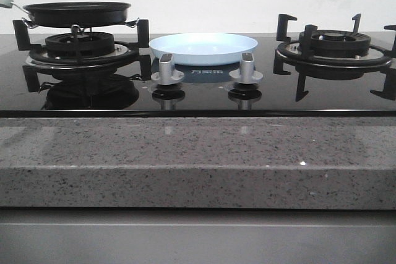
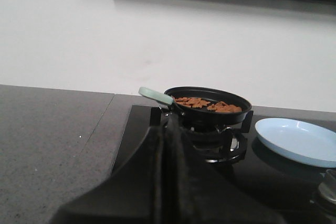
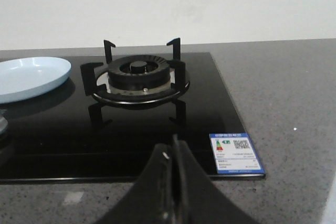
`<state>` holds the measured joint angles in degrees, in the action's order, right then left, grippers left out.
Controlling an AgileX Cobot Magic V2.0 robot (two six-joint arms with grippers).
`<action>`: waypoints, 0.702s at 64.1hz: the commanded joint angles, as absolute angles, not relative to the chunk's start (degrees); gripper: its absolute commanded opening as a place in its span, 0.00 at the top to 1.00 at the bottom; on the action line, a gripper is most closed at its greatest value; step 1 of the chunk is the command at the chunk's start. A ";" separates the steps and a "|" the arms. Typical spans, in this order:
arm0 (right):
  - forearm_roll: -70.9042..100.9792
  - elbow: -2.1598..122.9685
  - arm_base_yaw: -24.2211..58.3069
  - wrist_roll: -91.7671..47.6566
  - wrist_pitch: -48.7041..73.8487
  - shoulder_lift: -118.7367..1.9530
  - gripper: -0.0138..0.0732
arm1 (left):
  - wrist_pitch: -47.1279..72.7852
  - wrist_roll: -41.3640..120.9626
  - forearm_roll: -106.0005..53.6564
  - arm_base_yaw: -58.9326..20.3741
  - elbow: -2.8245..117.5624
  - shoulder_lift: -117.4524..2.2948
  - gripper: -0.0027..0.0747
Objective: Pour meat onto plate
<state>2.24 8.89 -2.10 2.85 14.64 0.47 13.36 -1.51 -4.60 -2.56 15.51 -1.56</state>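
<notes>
Both tools — left tool (image 2: 167, 129), right tool (image 3: 175, 148) — are pressed together, holding nothing. Meat (image 2: 207, 104) lies in the frying pan (image 2: 210, 100); the plate (image 1: 203, 47) sits apart.

I see a black frying pan (image 1: 77, 13) on the left burner (image 1: 79, 46), two silver knobs (image 1: 167, 69), and a bare right burner (image 1: 334, 44).

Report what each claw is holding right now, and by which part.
Nothing. Both the left claw and the right claw are shut and empty; the pan sits on its burner untouched.

Open glass lies between the plate (image 1: 203, 48) and each burner (image 1: 335, 52); two knobs (image 1: 167, 69) stand in front.
</notes>
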 commanded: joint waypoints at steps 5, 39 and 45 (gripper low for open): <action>1.46 18.79 -2.12 0.62 17.80 -4.21 0.98 | 18.82 -1.89 -5.25 -2.39 27.04 -8.53 0.99; 1.90 38.07 -2.12 0.00 32.65 -27.82 0.98 | 31.54 -1.08 -5.25 -2.39 44.28 -30.79 0.99; 1.90 38.07 -2.12 0.00 32.65 -30.28 0.98 | 31.73 -1.08 -5.25 -2.39 44.09 -32.24 0.99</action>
<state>2.24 35.96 -2.00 0.68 36.41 -27.96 36.35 -1.17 -4.60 -2.56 42.61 -30.56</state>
